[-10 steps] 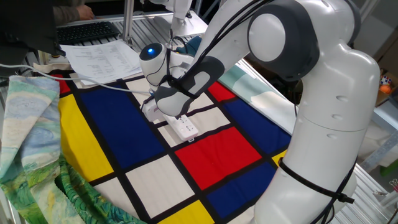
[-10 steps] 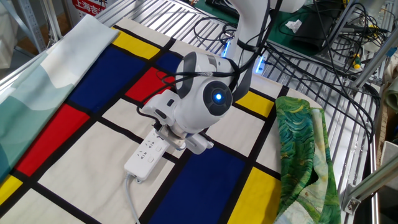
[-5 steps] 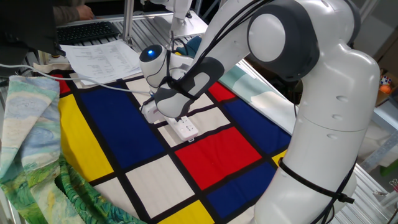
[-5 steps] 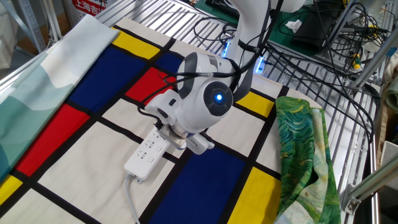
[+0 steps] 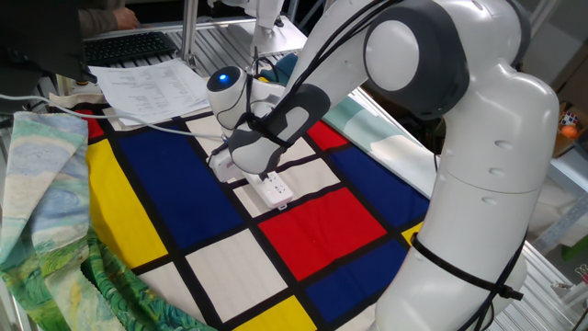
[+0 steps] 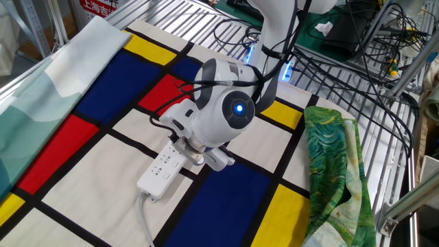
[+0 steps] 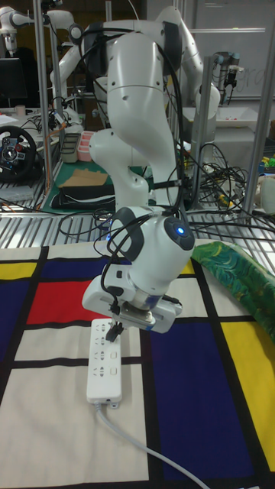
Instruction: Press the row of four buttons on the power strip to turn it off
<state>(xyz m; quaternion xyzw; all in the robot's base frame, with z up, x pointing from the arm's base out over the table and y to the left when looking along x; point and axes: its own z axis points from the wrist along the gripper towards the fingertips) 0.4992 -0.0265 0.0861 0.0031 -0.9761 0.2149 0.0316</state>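
Note:
The white power strip (image 7: 105, 363) lies on the chequered cloth, its cable end toward the camera in the tall view. It also shows in the fixed views (image 6: 161, 171) (image 5: 274, 189). My gripper (image 7: 115, 330) points down onto the strip's far half, with a dark fingertip (image 7: 117, 334) at or just above its top face. Whether there is a gap between the fingertips does not show. Two of the small buttons (image 7: 113, 357) show along the strip's right side. The others are hidden under the hand (image 6: 206, 127).
The strip's white cable (image 7: 145, 451) trails off toward the cloth's near edge. A green patterned cloth (image 6: 336, 171) lies bunched along one side of the table. Papers (image 5: 152, 87) and a keyboard (image 5: 129, 44) sit beyond the far corner. A pale teal cloth (image 6: 41, 89) lies on the opposite side.

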